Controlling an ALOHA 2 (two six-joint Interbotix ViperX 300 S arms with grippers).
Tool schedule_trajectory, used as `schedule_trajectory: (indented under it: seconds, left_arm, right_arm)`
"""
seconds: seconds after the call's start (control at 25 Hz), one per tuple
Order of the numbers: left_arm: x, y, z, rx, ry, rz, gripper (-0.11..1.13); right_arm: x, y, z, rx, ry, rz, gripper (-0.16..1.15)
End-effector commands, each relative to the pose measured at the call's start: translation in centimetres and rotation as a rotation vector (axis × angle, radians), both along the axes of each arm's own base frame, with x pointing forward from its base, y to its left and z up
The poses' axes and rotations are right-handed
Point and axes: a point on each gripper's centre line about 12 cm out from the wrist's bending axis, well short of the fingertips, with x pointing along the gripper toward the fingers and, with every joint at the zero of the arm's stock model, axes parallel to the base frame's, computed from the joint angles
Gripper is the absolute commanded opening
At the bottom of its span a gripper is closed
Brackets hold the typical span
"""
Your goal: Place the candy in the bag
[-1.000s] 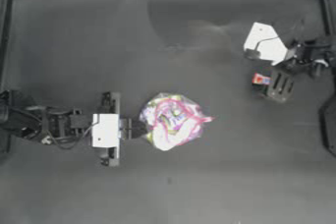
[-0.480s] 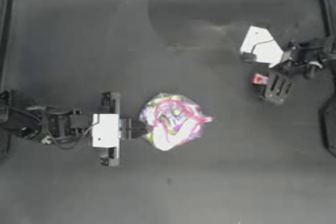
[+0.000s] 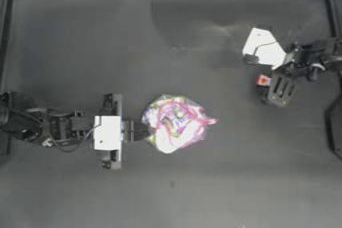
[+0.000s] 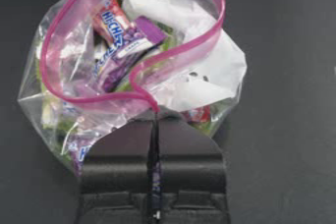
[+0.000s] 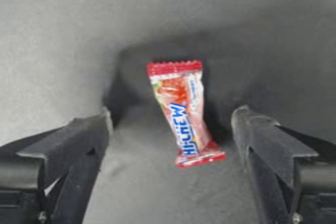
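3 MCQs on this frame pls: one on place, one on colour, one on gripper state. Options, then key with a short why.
1. Where is the candy?
A. inside the bag
B. on the table between the right gripper's open jaws
C. clamped in the left gripper

2. What colour is the closure strip along the bag's mouth?
A. pink
B. blue
C. yellow

3. What is the left gripper doing?
A. open, above the bag
B. shut on the bag's edge
C. holding the candy

Key:
1 B: the right wrist view shows the red wrapper lying flat on the table with a jaw of the right gripper at each side, neither touching it.
2 A: the left wrist view shows a pink strip looping round the open mouth.
3 B: the jaws meet with the plastic pinched between them.
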Motion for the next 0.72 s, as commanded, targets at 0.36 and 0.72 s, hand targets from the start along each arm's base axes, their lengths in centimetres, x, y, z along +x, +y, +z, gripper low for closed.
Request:
schedule_trajectory:
  seconds: [0.36,0.72]
  left_arm:
    - [0.4,0.1,1.4,-0.002,-0.046,0.004,0.13]
    - [0.4,0.1,1.3,-0.002,-0.043,0.004,0.13]
  right_arm:
    - [0.2,-0.1,0.2,-0.003,-0.005,0.005,0.45]
    - [0.7,-0.3,1.7,-0.002,-0.019,-0.005,0.43]
